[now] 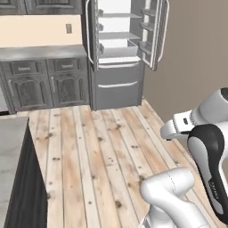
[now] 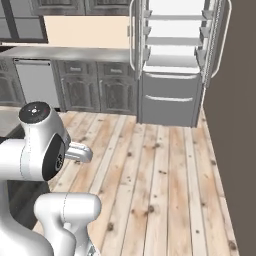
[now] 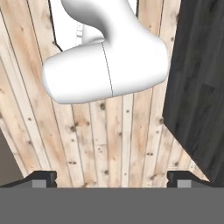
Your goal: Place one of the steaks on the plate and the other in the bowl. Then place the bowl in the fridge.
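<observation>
In the left base view, a grey worktop (image 1: 11, 151) with a dark side panel occupies the lower left corner. Behind it, against the far wall, stands a run of dark grey base cabinets (image 1: 44, 82) under a grey top, with a pale backsplash carrying a wall socket (image 1: 68, 28). To the right of the cabinets stands the fridge (image 1: 118, 53). Both upper doors are swung open, exposing white shelves; the two lower drawers are shut. No item is visible on the shelves. A wooden plank floor (image 1: 98, 147) spans the space between the worktop and the fridge. The white arm (image 1: 200, 147) rises at the lower right, folded low over the floor.

In the right base view, the arm (image 2: 40, 150) stands at the lower left. A steel-fronted appliance (image 2: 35, 80) sits among the cabinets on the left; the fridge (image 2: 172, 65) stands at the right, next to a brown wall (image 2: 235, 125), well apart from the robot.

In the hand view, the camera looks down at the plank floor (image 3: 109, 140), with a dark panel (image 3: 197, 87) at the right. The fingers (image 3: 43, 177) show as two dark tips at the bottom edge, set wide apart, with nothing between them.

The steaks, plate and bowl cannot be located here.
</observation>
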Motion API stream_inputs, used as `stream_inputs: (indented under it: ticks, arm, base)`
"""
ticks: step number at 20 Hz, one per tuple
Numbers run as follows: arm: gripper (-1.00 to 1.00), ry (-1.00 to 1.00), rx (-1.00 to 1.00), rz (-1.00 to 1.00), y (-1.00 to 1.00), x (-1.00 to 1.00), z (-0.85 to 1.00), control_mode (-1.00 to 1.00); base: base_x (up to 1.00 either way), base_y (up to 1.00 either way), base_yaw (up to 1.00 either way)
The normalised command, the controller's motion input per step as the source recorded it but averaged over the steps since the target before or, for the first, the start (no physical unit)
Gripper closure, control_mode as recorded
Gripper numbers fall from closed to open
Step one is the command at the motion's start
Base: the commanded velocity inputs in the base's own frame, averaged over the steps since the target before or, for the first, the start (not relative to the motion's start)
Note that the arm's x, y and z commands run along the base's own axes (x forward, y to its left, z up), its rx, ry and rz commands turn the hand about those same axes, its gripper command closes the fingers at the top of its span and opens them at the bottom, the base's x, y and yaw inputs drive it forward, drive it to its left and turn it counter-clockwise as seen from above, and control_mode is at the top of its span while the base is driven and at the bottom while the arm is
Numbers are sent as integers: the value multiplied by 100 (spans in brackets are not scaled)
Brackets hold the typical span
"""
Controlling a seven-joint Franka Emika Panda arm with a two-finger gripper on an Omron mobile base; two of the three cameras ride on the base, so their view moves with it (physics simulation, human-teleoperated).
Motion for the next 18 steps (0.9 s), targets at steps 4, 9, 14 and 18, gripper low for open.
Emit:
stream_inputs:
  ticks: [4, 9, 14, 18]
  arm:
    - [-100, 0, 0, 0, 0, 0, 0, 100]
    - [-100, 0, 0, 0, 0, 0, 0, 100]
    - [-100, 0, 0, 0, 0, 0, 0, 100]
    - [-100, 0, 0, 0, 0, 0, 0, 100]
  base:
    - [-99, 0, 7]
    - [-100, 0, 6]
    - [-100, 0, 4]
    - [-99, 5, 3]
